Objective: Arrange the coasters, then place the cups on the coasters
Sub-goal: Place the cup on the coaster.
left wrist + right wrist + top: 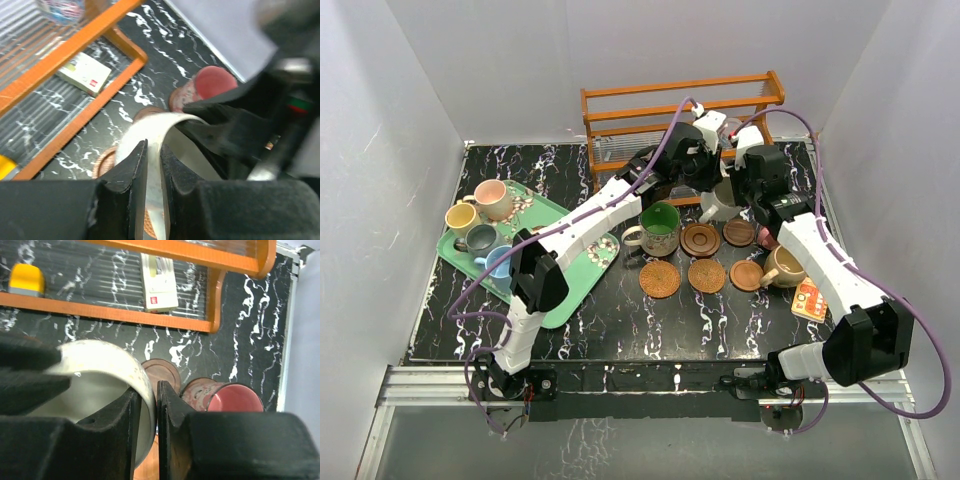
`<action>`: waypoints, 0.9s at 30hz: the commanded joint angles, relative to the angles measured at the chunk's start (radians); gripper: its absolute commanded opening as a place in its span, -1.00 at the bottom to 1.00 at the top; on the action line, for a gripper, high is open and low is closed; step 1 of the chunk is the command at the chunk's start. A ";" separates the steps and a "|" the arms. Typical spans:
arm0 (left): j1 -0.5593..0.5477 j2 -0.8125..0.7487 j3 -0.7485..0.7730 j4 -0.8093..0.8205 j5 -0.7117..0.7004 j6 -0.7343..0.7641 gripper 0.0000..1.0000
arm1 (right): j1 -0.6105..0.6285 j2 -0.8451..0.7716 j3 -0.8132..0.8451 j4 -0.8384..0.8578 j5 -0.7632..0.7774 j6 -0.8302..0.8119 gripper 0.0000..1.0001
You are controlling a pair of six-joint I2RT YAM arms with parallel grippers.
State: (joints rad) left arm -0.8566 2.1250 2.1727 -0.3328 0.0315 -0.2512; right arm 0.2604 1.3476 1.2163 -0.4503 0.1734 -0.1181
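Nearest the arm bases, three orange-brown coasters (706, 275) are seen lying flat in a row running left to right across the table (620, 330). The tan cup (786, 264) is set just to their right, and an orange card (808, 299) lies beside it at the table's edge. Off to the left, a green tray (585, 272) is loaded with four cups, all mouth up: the light blue cup (500, 262), the grey-teal cup (478, 238), the yellow cup (463, 216) and the pink cup (495, 198).

One step farther back, the green cup (660, 228) is stood upright with its handle turned to the left. Two dark brown coasters (700, 239) are laid flat to its right. The maroon cup (222, 400) is found mouth up just beyond them, half hidden under the right arm in the overhead view.

Farther still, the cream cup (718, 207) is gripped from two sides. The left fingers (132, 170) are clamped on its wall, one inside and one outside, and the right fingers (167, 405) are pinched on the opposite rim likewise. Its open mouth is turned up toward both wrist cameras. Its base is resting on nothing.

At the back, an orange wooden rack (680, 105) is stretched across the table.
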 commanded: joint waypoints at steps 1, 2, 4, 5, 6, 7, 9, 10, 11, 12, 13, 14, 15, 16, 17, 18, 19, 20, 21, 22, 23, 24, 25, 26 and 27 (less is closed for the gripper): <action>-0.024 -0.107 0.020 0.084 0.172 -0.045 -0.74 | -0.039 0.018 -0.026 0.027 0.169 -0.055 -1.00; -0.024 -0.110 0.016 0.085 0.173 -0.043 -0.74 | -0.039 0.016 -0.027 0.027 0.169 -0.055 -1.00; -0.024 -0.114 0.012 0.083 0.171 -0.034 -0.74 | -0.038 0.012 -0.027 0.028 0.173 -0.057 -1.00; -0.024 -0.118 0.011 0.081 0.166 -0.028 -0.74 | -0.039 0.011 -0.027 0.029 0.175 -0.058 -1.00; -0.025 -0.123 0.007 0.080 0.161 -0.020 -0.73 | -0.038 0.010 -0.027 0.029 0.179 -0.059 -1.00; -0.025 -0.130 0.001 0.078 0.154 -0.009 -0.74 | -0.039 0.010 -0.027 0.029 0.181 -0.060 -1.00; -0.024 -0.152 -0.032 0.075 0.129 0.023 -0.73 | -0.041 0.009 -0.027 0.030 0.179 -0.059 -1.00; -0.024 -0.165 -0.055 0.076 0.115 0.041 -0.73 | -0.041 0.008 -0.027 0.030 0.177 -0.060 -1.00; -0.023 -0.181 -0.077 0.077 0.091 0.061 -0.73 | -0.043 0.008 -0.027 0.032 0.173 -0.058 -1.00; -0.023 -0.197 -0.105 0.077 0.070 0.082 -0.73 | -0.043 0.010 -0.027 0.032 0.166 -0.056 -1.00; -0.023 -0.211 -0.131 0.075 0.051 0.104 -0.73 | -0.045 0.013 -0.026 0.032 0.158 -0.052 -1.00; -0.022 -0.228 -0.154 0.074 0.035 0.131 -0.73 | -0.045 0.017 -0.025 0.030 0.148 -0.048 -1.00; -0.020 -0.241 -0.176 0.071 0.021 0.157 -0.73 | -0.047 0.024 -0.022 0.030 0.135 -0.045 -1.00; -0.019 -0.256 -0.194 0.065 0.006 0.179 -0.74 | -0.048 0.032 -0.017 0.028 0.125 -0.044 -1.00; -0.015 -0.276 -0.217 0.061 -0.006 0.198 -0.74 | -0.052 0.040 -0.011 0.025 0.112 -0.043 -1.00; -0.009 -0.293 -0.241 0.057 -0.015 0.218 -0.74 | -0.055 0.049 -0.005 0.022 0.098 -0.043 -1.00; -0.004 -0.309 -0.264 0.052 -0.022 0.237 -0.73 | -0.056 0.057 -0.001 0.021 0.088 -0.044 -1.00; 0.004 -0.326 -0.288 0.046 -0.027 0.253 -0.73 | -0.059 0.062 0.004 0.021 0.067 -0.050 -1.00; 0.015 -0.345 -0.312 0.041 -0.029 0.268 -0.73 | -0.061 0.066 0.006 0.027 0.052 -0.057 -1.00; 0.027 -0.365 -0.338 0.038 -0.027 0.282 -0.72 | -0.063 0.071 0.008 0.030 0.042 -0.063 -1.00; 0.044 -0.384 -0.364 0.035 -0.021 0.294 -0.70 | -0.067 0.077 0.012 0.032 0.030 -0.072 -1.00; 0.063 -0.401 -0.385 0.033 -0.013 0.302 -0.69 | -0.072 0.084 0.018 0.032 0.024 -0.080 -1.00; 0.088 -0.420 -0.412 0.029 0.007 0.307 -0.67 | -0.079 0.094 0.023 0.033 0.012 -0.088 -1.00; 0.118 -0.439 -0.428 0.024 0.057 0.309 -0.63 | -0.088 0.105 0.030 0.033 -0.001 -0.097 -1.00; 0.151 -0.457 -0.442 0.022 0.102 0.308 -0.58 | -0.098 0.116 0.037 0.030 -0.013 -0.107 -1.00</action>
State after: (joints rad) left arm -0.8082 1.7859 1.7756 -0.2996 0.0456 0.0086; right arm 0.1936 1.4570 1.1648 -0.5304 0.2131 -0.1936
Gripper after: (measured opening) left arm 0.176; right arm 0.118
